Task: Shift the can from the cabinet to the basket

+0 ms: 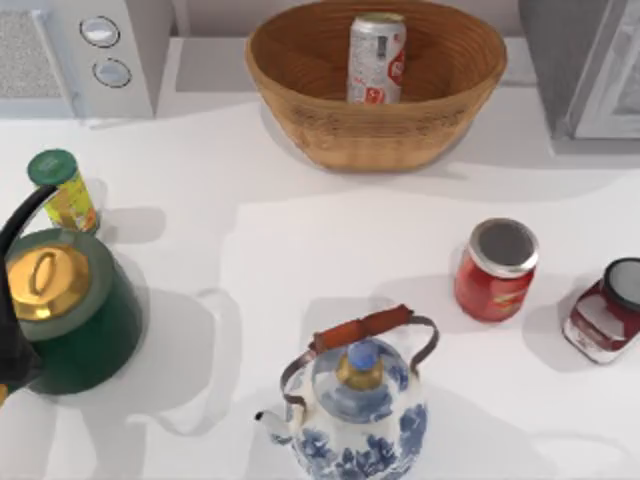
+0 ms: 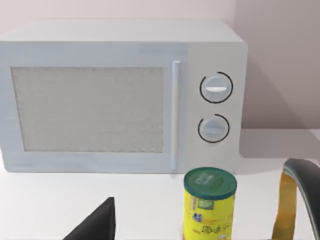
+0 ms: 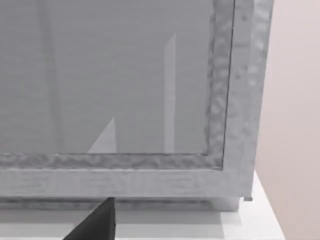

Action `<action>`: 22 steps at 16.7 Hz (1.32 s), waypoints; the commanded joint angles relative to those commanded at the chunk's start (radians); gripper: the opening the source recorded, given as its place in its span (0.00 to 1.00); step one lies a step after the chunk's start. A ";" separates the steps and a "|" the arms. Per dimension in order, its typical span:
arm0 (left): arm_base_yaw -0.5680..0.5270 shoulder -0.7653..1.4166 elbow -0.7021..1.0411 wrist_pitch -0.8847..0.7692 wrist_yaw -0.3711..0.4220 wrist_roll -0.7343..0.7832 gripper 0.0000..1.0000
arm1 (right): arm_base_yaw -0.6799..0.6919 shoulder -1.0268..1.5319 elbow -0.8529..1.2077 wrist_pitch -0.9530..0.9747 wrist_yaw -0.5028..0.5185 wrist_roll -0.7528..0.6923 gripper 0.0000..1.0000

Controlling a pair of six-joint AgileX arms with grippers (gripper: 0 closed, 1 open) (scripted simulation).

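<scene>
Progress: you see the slim silver-white metal can with red marks (image 1: 376,58) already standing inside the wide oval woven wicker basket (image 1: 300,95) — the move looks done.
Left: nothing but retreating, I judge.
Axis: upright, pull-tab end up.
Grey cabinet (image 1: 572,60): at the table's far right.
Hands: grip state — cannot tell.

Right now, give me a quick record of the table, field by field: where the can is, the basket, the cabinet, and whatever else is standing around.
can: upright inside the basket
basket: far middle of the table
cabinet: far right corner
microwave: white, two knobs, far left corner
yellow canister: green cap, left side
green kettle: gold lid, near left
blue-and-white teapot: near middle
red jar: silver lid, right side
second jar: dark lid, right edge
task status: looks complete
</scene>
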 joint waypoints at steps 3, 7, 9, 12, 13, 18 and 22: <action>0.000 0.000 0.000 0.000 0.000 0.000 1.00 | 0.004 -0.002 -0.004 -0.003 0.002 0.000 1.00; 0.000 0.000 0.000 0.000 0.000 0.000 1.00 | -0.005 -0.003 0.059 -0.064 -0.001 0.000 1.00; 0.000 0.000 0.000 0.000 0.000 0.000 1.00 | -0.015 -0.005 0.150 -0.156 -0.008 0.001 1.00; 0.000 0.000 0.000 0.000 0.000 0.000 1.00 | -0.027 -0.018 0.340 -0.367 -0.022 0.002 1.00; 0.000 0.000 0.000 0.000 0.000 0.000 1.00 | -0.030 -0.025 0.415 -0.453 -0.027 0.002 1.00; 0.000 0.000 0.000 0.000 0.000 0.000 1.00 | -0.035 -0.081 0.814 -0.940 -0.040 0.003 1.00; 0.000 0.000 0.000 0.000 0.000 0.000 1.00 | -0.030 -0.141 1.113 -1.304 -0.036 0.001 1.00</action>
